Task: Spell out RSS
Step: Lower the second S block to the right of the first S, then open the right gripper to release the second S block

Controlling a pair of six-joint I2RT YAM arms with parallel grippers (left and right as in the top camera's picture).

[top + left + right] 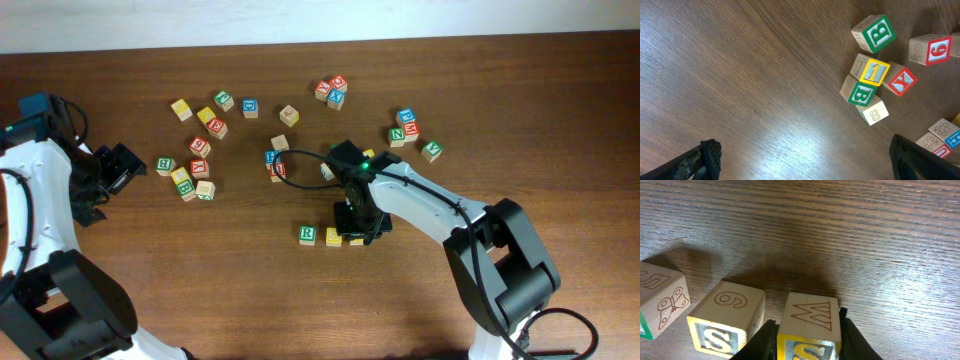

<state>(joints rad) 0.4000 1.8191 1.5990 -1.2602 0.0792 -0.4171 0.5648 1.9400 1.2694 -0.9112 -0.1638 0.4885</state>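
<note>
Near the table's front middle, the green-and-white R cube [306, 235] and a yellow S cube [333, 237] stand side by side in a row. My right gripper [360, 228] is shut on a second yellow S cube [810, 325], which has a W on one side, just right of the first S cube [727, 322]. The held cube stands at table level with a small gap to its neighbour. The R cube shows at the left edge of the right wrist view [660, 305]. My left gripper [115, 170] is open and empty over bare wood [810, 165] at the far left.
Loose cubes [275, 165] lie in clusters: left of centre [195, 165], at the back middle [330, 90], at the back right [410, 130] and by the right arm. The left wrist view shows green B cubes [875, 32], a yellow cube [874, 71] and a red cube [902, 81].
</note>
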